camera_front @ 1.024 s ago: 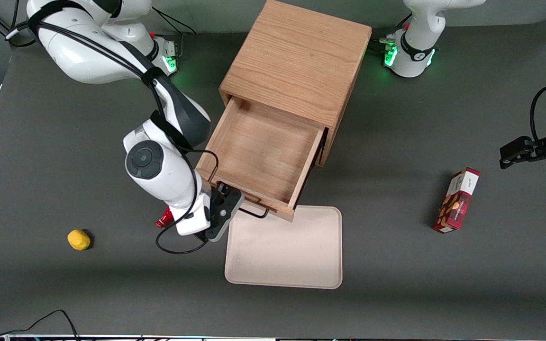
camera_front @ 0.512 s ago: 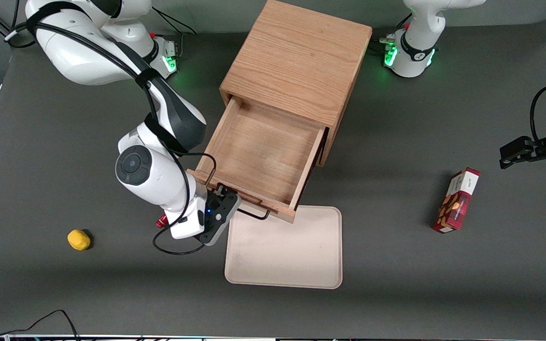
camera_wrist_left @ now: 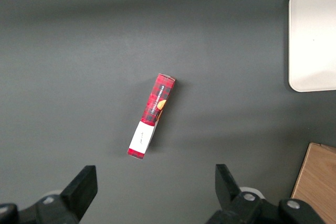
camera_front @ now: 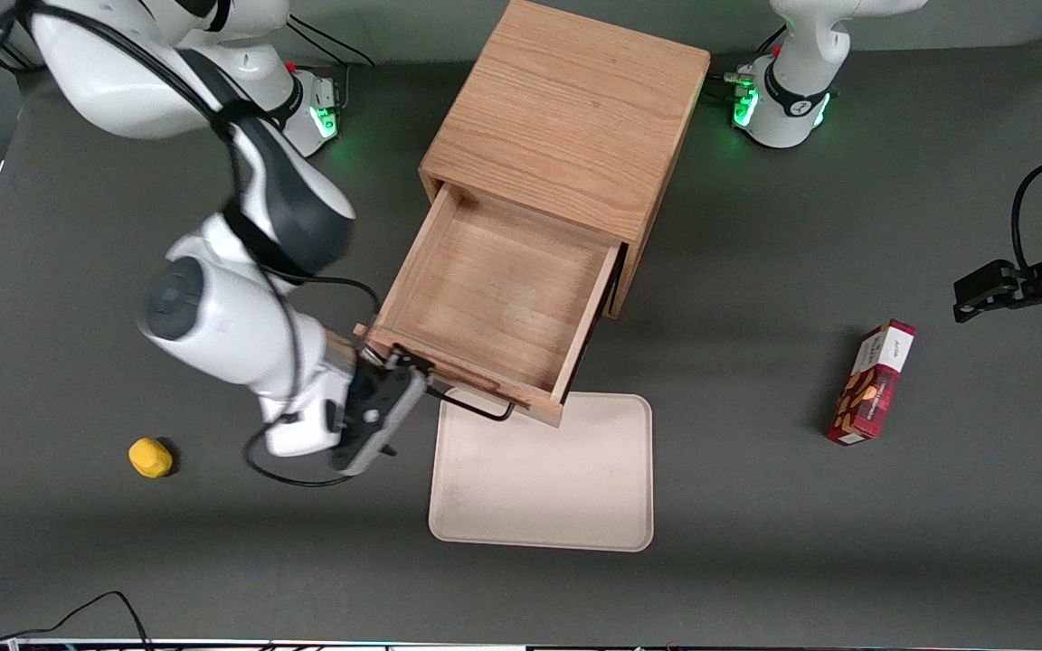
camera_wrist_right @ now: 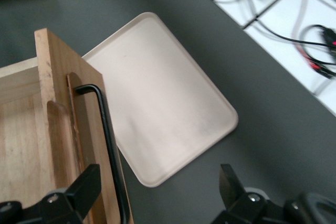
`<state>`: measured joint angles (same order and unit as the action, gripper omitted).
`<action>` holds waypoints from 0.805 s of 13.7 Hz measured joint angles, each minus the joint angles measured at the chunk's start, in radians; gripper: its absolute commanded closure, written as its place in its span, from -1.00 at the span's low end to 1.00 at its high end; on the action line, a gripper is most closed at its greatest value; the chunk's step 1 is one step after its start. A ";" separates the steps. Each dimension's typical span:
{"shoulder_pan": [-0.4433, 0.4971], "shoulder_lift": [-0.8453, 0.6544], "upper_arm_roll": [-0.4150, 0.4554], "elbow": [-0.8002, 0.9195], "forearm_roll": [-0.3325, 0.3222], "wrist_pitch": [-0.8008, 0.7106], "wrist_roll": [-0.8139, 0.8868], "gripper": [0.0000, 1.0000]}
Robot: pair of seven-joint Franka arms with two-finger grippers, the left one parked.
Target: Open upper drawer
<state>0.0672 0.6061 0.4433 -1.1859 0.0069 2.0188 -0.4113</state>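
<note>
The oak cabinet [camera_front: 566,117] stands at the middle of the table. Its upper drawer [camera_front: 494,294] is pulled far out and its light-wood box is empty. The thin black wire handle [camera_front: 476,409] runs along the drawer front and also shows in the right wrist view [camera_wrist_right: 107,140]. My gripper [camera_front: 394,384] is open beside the handle's end toward the working arm's side, holding nothing. In the right wrist view the gripper [camera_wrist_right: 157,192] has its jaws wide apart, with the handle bar near one finger [camera_wrist_right: 79,192]. The lower drawer is hidden under the upper one.
A beige tray [camera_front: 544,475] lies flat in front of the open drawer, its edge under the drawer front. A yellow object [camera_front: 150,457] lies toward the working arm's end. A red snack box [camera_front: 872,382] lies toward the parked arm's end, also in the left wrist view [camera_wrist_left: 152,115].
My gripper and wrist have drawn away from the handle, sideways toward the working arm's end of the table. The drawer has stayed open in the same place.
</note>
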 measured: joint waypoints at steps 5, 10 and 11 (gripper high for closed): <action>-0.147 -0.240 -0.060 -0.121 0.053 -0.159 0.072 -1.00; -0.260 -0.521 -0.128 -0.377 0.011 -0.303 0.288 -1.00; -0.281 -0.567 -0.138 -0.430 0.001 -0.311 0.295 -1.00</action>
<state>-0.2142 0.0389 0.3055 -1.6157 0.0080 1.7082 -0.1162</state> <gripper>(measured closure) 0.000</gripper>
